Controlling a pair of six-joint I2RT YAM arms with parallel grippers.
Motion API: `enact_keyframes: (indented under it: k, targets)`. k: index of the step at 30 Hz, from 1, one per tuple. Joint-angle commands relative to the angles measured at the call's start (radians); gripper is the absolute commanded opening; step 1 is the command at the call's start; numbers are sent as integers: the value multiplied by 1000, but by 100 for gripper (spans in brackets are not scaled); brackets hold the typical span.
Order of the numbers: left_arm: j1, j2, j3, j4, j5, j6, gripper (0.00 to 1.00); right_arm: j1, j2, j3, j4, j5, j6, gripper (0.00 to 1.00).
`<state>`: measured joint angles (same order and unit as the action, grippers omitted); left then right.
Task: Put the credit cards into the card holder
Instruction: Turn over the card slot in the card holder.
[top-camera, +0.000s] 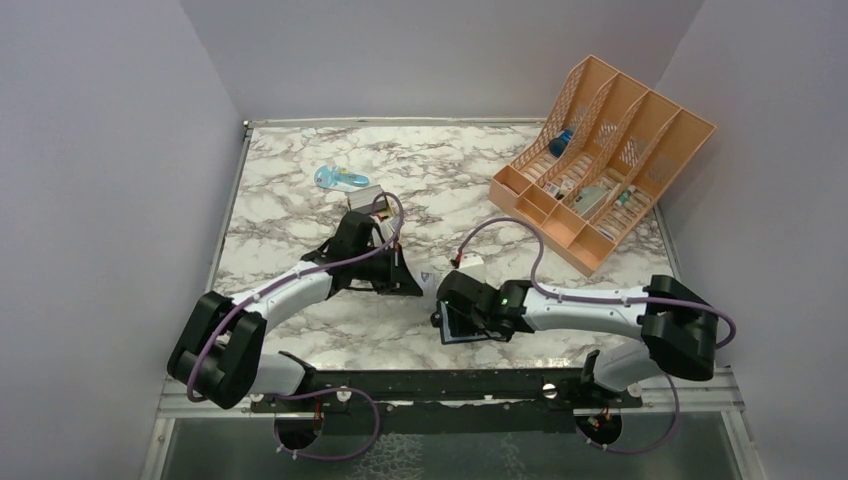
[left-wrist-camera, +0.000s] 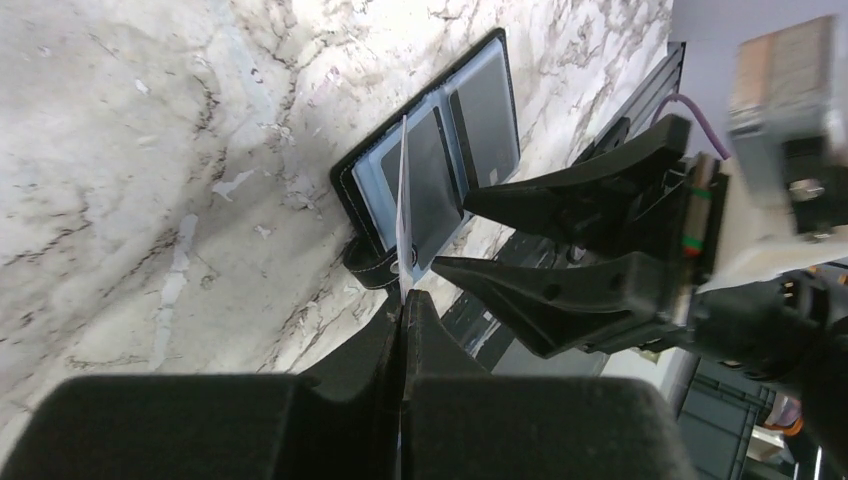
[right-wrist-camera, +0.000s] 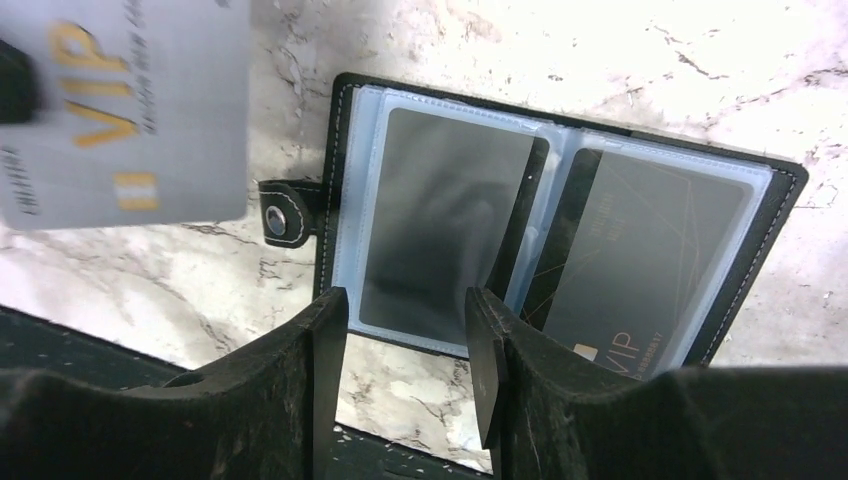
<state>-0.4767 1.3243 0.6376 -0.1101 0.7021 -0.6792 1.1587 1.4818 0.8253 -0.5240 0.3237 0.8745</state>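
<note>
Reading from the left: the left hand (left-wrist-camera: 403, 305) is clenched on a pale grey card (right-wrist-camera: 125, 110), which sits at the upper left of the right wrist view, apart from the card holder (right-wrist-camera: 365, 200) and just beyond its snap tab (right-wrist-camera: 285, 215). The card bears "VIP" in large gold letters above a small gold square; the finer lines of print are too blurred for us to read. The card holder lies open and flat on the marble table (right-wrist-camera: 600, 50), mid-frame. Its left pocket shows a dark card (right-wrist-camera: 440, 210) with no legible marking, and its right pocket a black card (right-wrist-camera: 650, 240) with gold "VIP" near the lower edge. At lower centre the right hand (right-wrist-camera: 407, 305) is partly closed, jaws still apart, over the left page; we cannot tell whether it touches it. We judge three hazards. Both visible pockets look occupied, so the pale card may catch on a sleeve lip. If the holder is not pinned, the push may slide it across the table. The two hands stand close, so the card may strike the right hand's fingers and twist in its thin pinch.
</note>
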Motion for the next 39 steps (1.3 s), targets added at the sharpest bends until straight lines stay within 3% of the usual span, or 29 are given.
enact_keyframes:
  k: [1,9,14,20,28,39]
  targets:
    - [-48,21,-20,70,-39,-45,0,-25,-92,-60,143,-36,2,47]
    - [-109,89,-61,181,-50,-117,0,-58,-152,-119,182,-61,-13,47]
    - [-123,125,-71,189,-66,-111,0,-57,-82,-42,50,-42,0,54]
    - [-132,136,-58,122,-118,-62,0,-58,3,0,11,-50,4,61]
    - [-134,146,-71,126,-123,-59,0,-56,73,27,-21,-30,-2,63]
    - [-135,151,-100,223,-40,-158,0,-72,-62,53,-55,29,-61,61]
